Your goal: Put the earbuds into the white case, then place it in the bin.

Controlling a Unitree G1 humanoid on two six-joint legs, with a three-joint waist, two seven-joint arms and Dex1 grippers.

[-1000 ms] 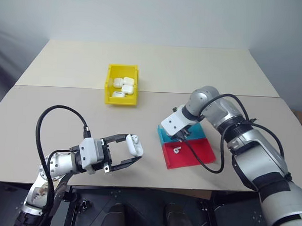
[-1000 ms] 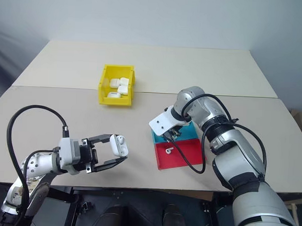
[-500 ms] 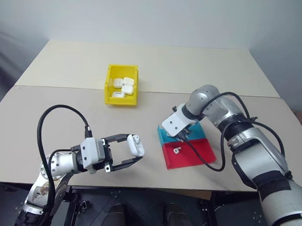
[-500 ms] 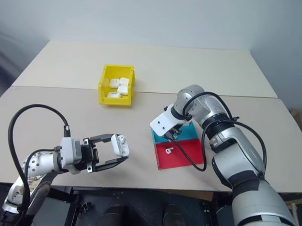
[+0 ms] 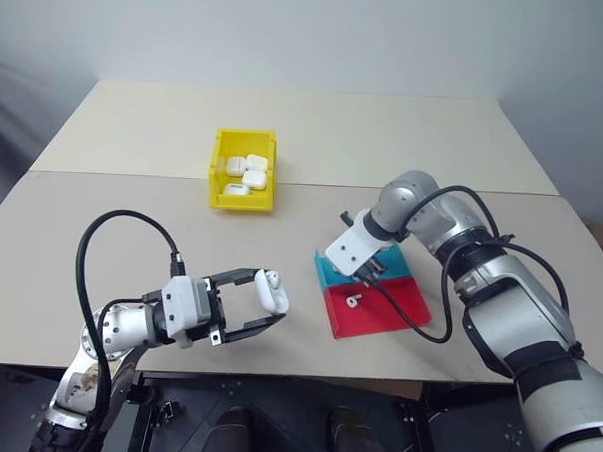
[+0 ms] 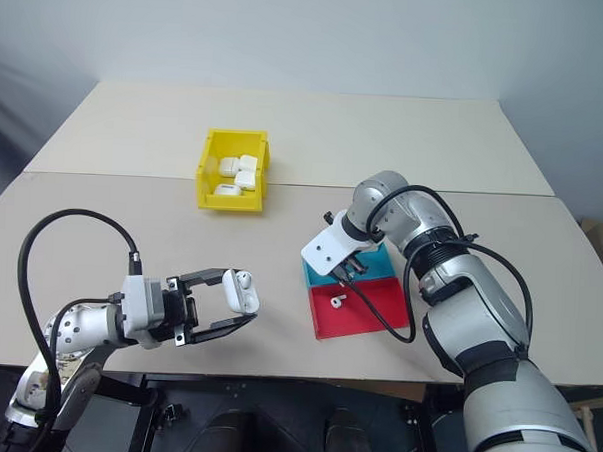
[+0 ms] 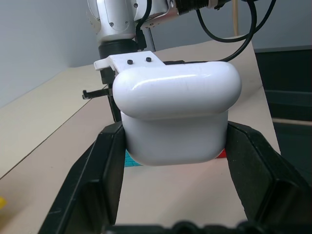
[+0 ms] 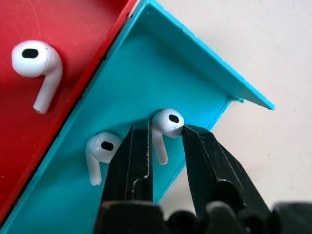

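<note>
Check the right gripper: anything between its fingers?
Yes: in the right wrist view, one earbud sits between the right gripper's fingers, inside the blue tray.

1. White case (image 7: pixel 178 117): glossy, smooth plastic.
2. Earbuds (image 8: pixel 168 124): glossy white plastic.
3. Blue tray (image 8: pixel 146 87) and red tray (image 8: pixel 73 29): matt, finely textured plastic.
4. Bin (image 5: pixel 221 187): smooth yellow plastic.
5. Table (image 5: pixel 385 140): matt beige.

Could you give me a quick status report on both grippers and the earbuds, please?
Left gripper shut on white case, lid open. Right gripper closing around an earbud in blue tray; second earbud beside it. Nothing in the way.
</note>
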